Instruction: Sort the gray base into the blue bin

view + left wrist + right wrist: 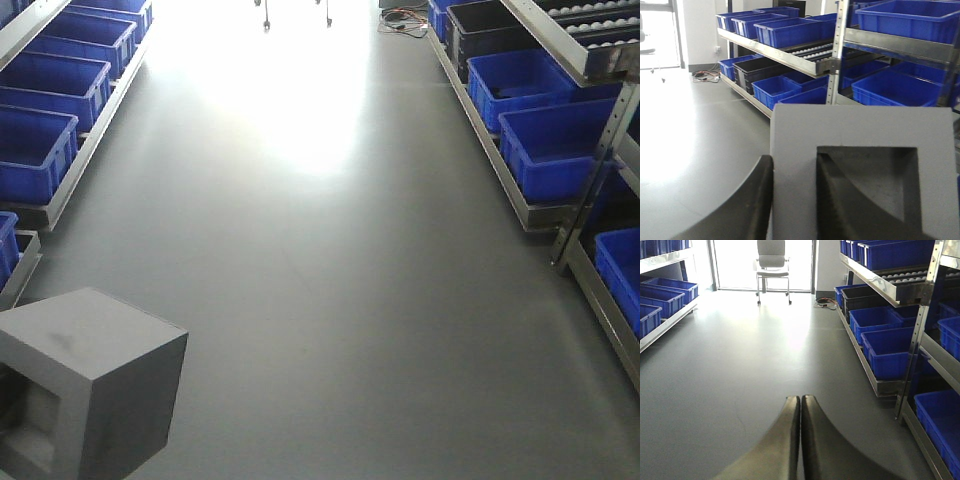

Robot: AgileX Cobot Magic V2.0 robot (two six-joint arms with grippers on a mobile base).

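The gray base (860, 125) was clamped by L pincer (793, 160), one finger in its window. The blue bin (771, 96) was seen ahead of it; R pincer (800, 399) was pressed together, empty.

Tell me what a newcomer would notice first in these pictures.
The gray base looms at the front view's lower left, one wall of its recess pinched by the left gripper. Blue bins line both sides of the aisle, and a bright glare whitens its far end.

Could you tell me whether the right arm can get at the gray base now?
Probably not directly: the right claw is shut, facing open floor, and the left claw grips the gray base.
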